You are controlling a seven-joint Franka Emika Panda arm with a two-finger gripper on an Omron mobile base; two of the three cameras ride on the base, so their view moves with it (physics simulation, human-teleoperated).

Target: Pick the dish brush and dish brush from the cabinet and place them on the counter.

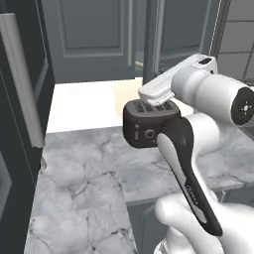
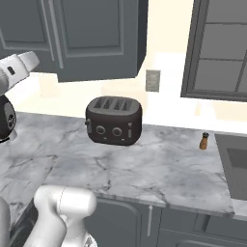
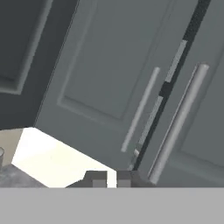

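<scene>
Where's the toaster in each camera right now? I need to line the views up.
Left base view: the toaster sits centre, partly behind the arm's dark-trimmed link.
Right base view: the toaster stands left of centre on the counter, fully visible.
Hand view: aimed at the cabinet doors, with no toaster.
Shared landmark: the cabinet, above and behind the toaster in both base views.

Dark blue-grey cabinet (image 3: 100, 74), doors nearly shut

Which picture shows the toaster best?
The right base view: the toaster stands whole on the counter, with its slots and knobs facing the camera. In the left base view the arm covers part of it.
</scene>
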